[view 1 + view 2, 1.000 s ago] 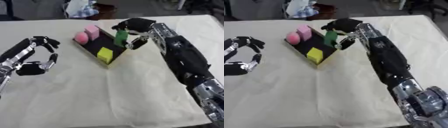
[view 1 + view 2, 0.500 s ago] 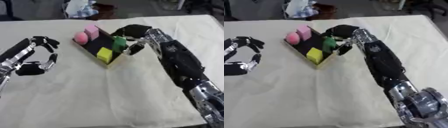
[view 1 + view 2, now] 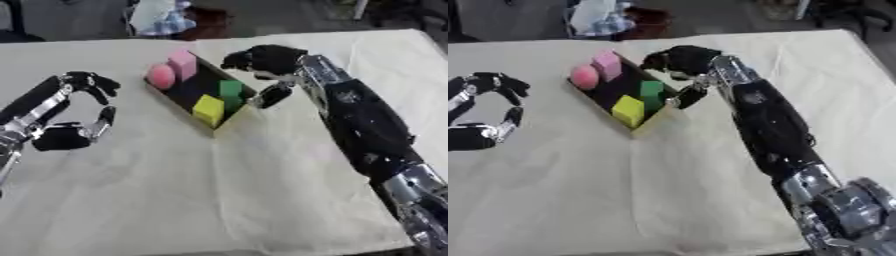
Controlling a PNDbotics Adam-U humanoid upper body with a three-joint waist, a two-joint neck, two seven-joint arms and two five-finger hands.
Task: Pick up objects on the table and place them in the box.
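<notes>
1. presently the placing step is being closed out: the green block (image 3: 231,89) is lying inside the box (image 3: 181,93), at its near end, just beside the yellow block (image 3: 208,107) and touching or almost touching it.
2. the right hand (image 3: 267,62) is being held over the right wall of the box, just above and beside the green block; its fingers are curled downward and the thumb is spread toward the box wall, and nothing is being held in it as far as can be seen.
3. a pink ball (image 3: 161,75) and a pink block (image 3: 183,63) are sitting at the far end of the box, toward the far edge of the table (image 3: 219,190).
4. the left hand (image 3: 74,117) is idling near the left edge of the table, fingers curled around nothing.
5. no loose object is being shown on the cloth, so the task is being judged as nearly or wholly finished.
6. next, the right hand is needing to be lifted clear without the box wall being caught by the thumb.
</notes>
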